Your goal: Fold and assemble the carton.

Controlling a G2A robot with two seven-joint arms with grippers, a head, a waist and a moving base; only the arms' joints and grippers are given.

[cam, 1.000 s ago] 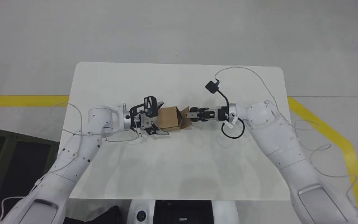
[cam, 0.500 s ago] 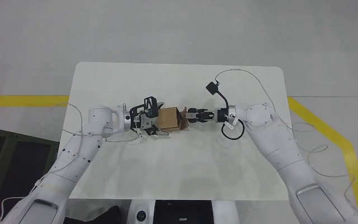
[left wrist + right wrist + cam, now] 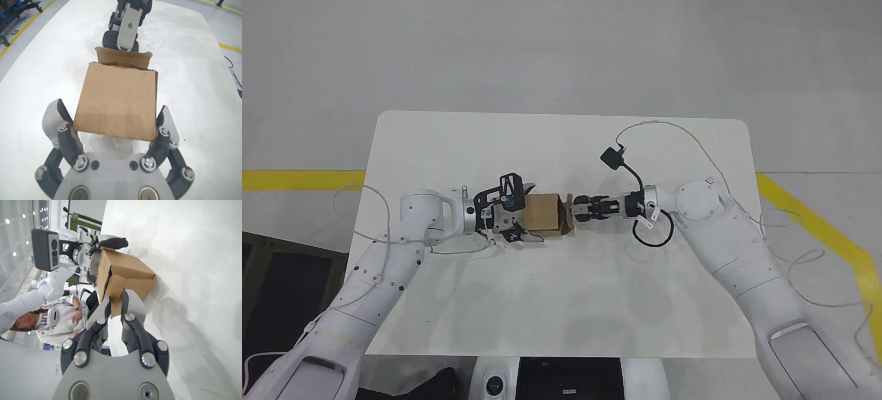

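A small brown carton (image 3: 545,213) is held in the air above the middle of the white table (image 3: 442,150). My left gripper (image 3: 113,121) is wide open around it, one finger (image 3: 63,113) at each side wall at the closed end. The far end stands open, with a curled flap (image 3: 122,56) sticking out. There my right gripper (image 3: 115,306) is closing on that flap (image 3: 116,291), edge-on between its pads. In the top view the left gripper (image 3: 514,216) and right gripper (image 3: 579,208) face each other across the carton (image 3: 128,273).
A black cable with a plug (image 3: 612,156) loops over the table behind the right arm. Bare table lies in front of and behind the carton; the table's front edge (image 3: 572,354) is well away.
The right gripper has barely moved, but has closed further around the flap. The left gripper and carton body have stayed put.
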